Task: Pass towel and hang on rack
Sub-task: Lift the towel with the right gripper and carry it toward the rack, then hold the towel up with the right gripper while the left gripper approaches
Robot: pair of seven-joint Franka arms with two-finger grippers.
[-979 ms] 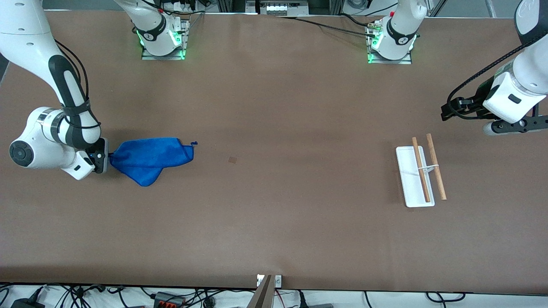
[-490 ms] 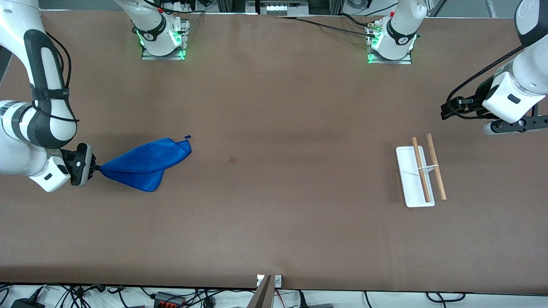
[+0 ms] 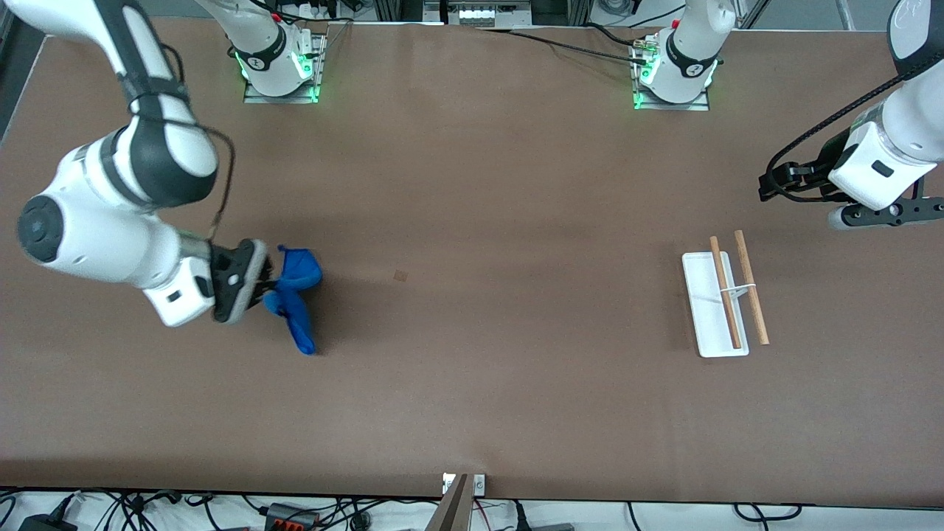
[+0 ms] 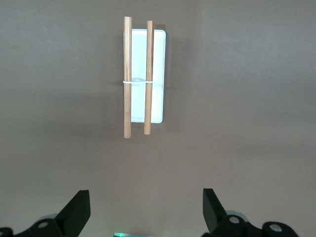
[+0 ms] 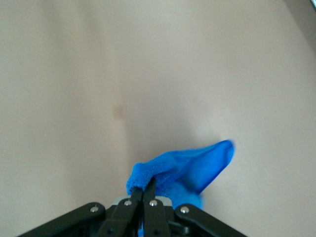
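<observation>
A blue towel [image 3: 295, 295] hangs bunched from my right gripper [image 3: 267, 287], which is shut on its upper edge above the table toward the right arm's end. In the right wrist view the towel [image 5: 187, 165] drapes away from the pinched fingers [image 5: 148, 190]. The rack [image 3: 726, 299], a white base with two wooden rods, stands toward the left arm's end. My left gripper [image 3: 877, 214] waits in the air beside the rack, open and empty. Its wrist view looks down on the rack [image 4: 140, 74], with the left gripper [image 4: 145, 210] holding nothing.
The brown table [image 3: 472, 184] carries a small dark mark [image 3: 400, 276] near its middle. The two arm bases [image 3: 280, 66] stand along the edge farthest from the front camera. Cables lie off the table's nearest edge.
My right gripper has lifted the towel off the table and swung it toward the middle; the cloth went from spread flat to hanging bunched. The left arm has barely moved.
</observation>
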